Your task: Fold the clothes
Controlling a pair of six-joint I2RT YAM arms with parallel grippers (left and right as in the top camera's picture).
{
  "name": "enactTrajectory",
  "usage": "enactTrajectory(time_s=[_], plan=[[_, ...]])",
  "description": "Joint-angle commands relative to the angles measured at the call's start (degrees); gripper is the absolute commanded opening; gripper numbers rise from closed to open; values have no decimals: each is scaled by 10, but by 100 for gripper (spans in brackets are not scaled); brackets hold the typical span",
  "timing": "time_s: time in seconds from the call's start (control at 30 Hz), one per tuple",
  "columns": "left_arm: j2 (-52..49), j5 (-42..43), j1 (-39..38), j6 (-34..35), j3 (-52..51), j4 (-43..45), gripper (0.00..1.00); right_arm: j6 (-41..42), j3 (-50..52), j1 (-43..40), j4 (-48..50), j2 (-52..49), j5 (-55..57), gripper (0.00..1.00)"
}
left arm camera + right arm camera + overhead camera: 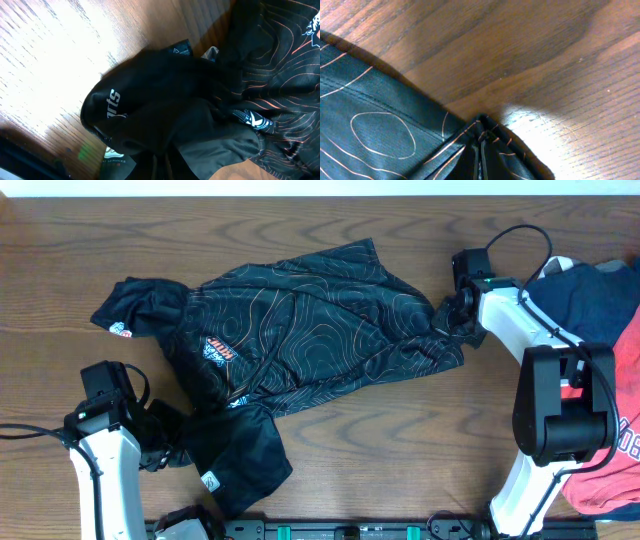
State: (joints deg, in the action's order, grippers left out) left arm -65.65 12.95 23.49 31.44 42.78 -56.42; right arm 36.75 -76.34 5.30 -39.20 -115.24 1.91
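Wood table (330,450); black jersey (320,330) sprawled, thin, limp, likely slippery. Right gripper (448,315) pinches 3 o'clock corner; left gripper (165,448) at 7 o'clock sleeve, grip unclear. Hold hem corners.

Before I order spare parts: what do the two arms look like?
The left arm and right arm share white links, chunky black joint housings and loose black cables. The right arm has a small green mark near its wrist.

Thin matt black cloth jersey (310,320) lies on a glossy, grained wooden table (400,440).
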Motion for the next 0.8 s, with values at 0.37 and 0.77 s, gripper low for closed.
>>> enactTrajectory(time_s=[0.37,0.77], plan=[[-3,93,3,-71,97,22,6,-50,-101,-47,-157,78,4,1],[-19,271,3,-85,409,-75,6,-189,-216,-101,-296,293,-24,1]])
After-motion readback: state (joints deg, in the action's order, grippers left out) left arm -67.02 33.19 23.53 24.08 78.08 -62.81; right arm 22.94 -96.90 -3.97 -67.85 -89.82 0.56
